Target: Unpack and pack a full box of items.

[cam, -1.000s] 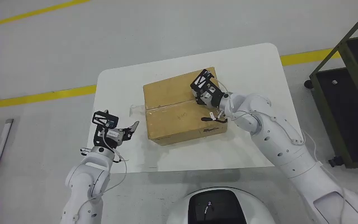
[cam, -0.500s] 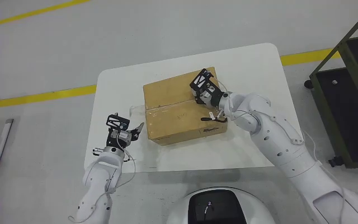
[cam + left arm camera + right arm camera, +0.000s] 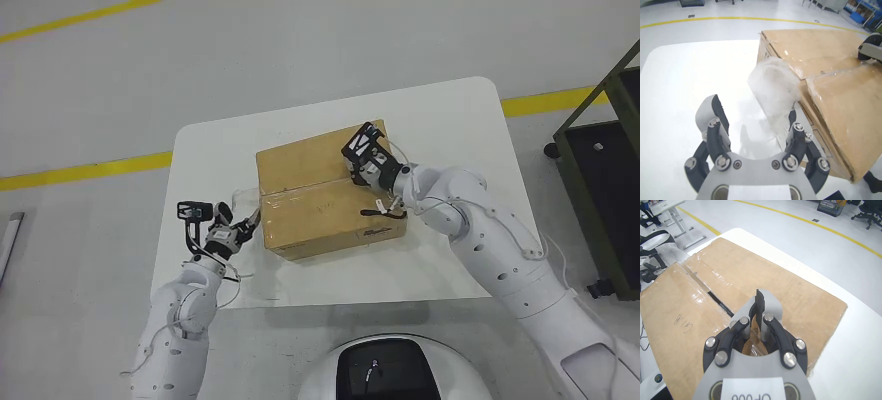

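Note:
A closed cardboard box (image 3: 320, 195) sits mid-table, its top flaps sealed with clear tape. My right gripper (image 3: 357, 165) rests shut on the box top (image 3: 734, 275) beside the centre seam, fingertips (image 3: 758, 300) pressed together. My left gripper (image 3: 247, 229) stands open at the box's left end. In the left wrist view a crumpled strip of clear tape (image 3: 774, 91) hangs off the box (image 3: 829, 75) edge, lying against one of the fingers (image 3: 792, 117) of the left gripper (image 3: 755, 109). The other finger (image 3: 715, 111) is apart from it.
The white table (image 3: 450, 120) has bare surface around the box, most of it to the right and front. A dark green cart (image 3: 600, 170) stands on the floor off the table's right side. Yellow floor lines run behind.
My left gripper has moved right across the table, up to the box's left end and the hanging tape. The right gripper has stayed on the box top.

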You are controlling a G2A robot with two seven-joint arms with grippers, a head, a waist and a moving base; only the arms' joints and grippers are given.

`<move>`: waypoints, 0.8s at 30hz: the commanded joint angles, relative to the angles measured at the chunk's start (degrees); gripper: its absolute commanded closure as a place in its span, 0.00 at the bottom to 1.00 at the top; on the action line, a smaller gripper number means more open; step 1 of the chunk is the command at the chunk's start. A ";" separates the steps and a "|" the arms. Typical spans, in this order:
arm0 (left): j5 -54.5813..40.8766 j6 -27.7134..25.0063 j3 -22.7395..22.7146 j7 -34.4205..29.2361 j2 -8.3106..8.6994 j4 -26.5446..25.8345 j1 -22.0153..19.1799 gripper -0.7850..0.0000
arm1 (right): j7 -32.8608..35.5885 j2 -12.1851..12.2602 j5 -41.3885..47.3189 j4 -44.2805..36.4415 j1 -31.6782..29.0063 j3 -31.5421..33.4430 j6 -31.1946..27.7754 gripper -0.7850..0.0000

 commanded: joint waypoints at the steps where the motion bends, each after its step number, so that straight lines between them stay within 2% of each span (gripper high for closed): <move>1: -0.41 -0.49 -0.15 0.25 0.05 0.01 -0.09 0.09 | 0.01 -0.01 0.08 -0.19 -0.10 0.00 0.07 1.00; 3: -0.87 -0.80 -0.13 0.69 0.04 -0.03 -0.23 0.11 | 0.13 -0.02 0.11 -0.37 -0.19 -0.02 0.02 1.00; 4: -1.83 -0.92 -0.10 1.02 -0.01 0.04 -0.30 0.25 | 0.19 -0.02 0.11 -0.46 -0.23 -0.01 0.05 1.00; 5: -1.96 -0.87 -0.12 1.22 -0.01 -0.02 -0.48 0.33 | 0.23 -0.02 0.10 -0.54 -0.29 -0.01 0.07 1.00; 6: -1.70 -1.15 -0.04 1.47 0.01 -0.22 -0.65 0.51 | 0.25 -0.01 0.08 -0.63 -0.37 0.00 0.09 1.00; 10: -1.64 -1.17 0.20 2.64 -0.02 -0.75 -1.04 0.86 | 0.36 0.02 0.01 -0.98 -0.63 0.11 0.09 1.00; 11: -2.81 -0.93 0.20 3.17 -0.10 -0.81 -1.08 1.00 | 0.41 0.03 -0.01 -1.12 -0.71 0.13 0.13 1.00; 14: -3.38 -0.58 -0.03 3.17 -0.09 -1.40 -1.27 1.00 | 0.55 0.07 -0.26 -1.51 -0.92 0.21 0.15 1.00; 15: -3.71 -0.40 -0.17 3.31 -0.09 -1.55 -1.24 0.94 | 0.59 0.09 -0.29 -1.61 -1.00 0.26 0.14 1.00; 16: -4.39 0.01 -0.38 3.29 -0.10 -1.68 -1.25 0.77 | 0.63 0.10 -0.30 -1.73 -1.07 0.31 0.14 1.00; 17: -4.72 0.30 -0.52 3.22 -0.10 -1.94 -1.28 0.65 | 0.69 0.11 -0.31 -1.85 -1.13 0.35 0.14 1.00; 18: -4.80 0.42 -0.63 3.04 -0.08 -2.24 -1.32 0.59 | 0.76 0.12 -0.30 -1.98 -1.19 0.39 0.14 1.00; 21: -4.48 0.81 -0.71 3.07 -0.05 -2.98 -1.60 0.51 | 0.90 0.15 -0.37 -2.34 -1.37 0.46 0.15 1.00; 23: -4.59 1.42 -0.64 3.18 -0.08 -3.14 -1.93 0.39 | 0.91 0.17 -0.46 -2.56 -1.54 0.48 0.19 1.00; 24: -4.63 1.60 -0.61 3.20 -0.09 -3.32 -2.16 0.37 | 0.95 0.17 -0.46 -2.62 -1.61 0.51 0.22 1.00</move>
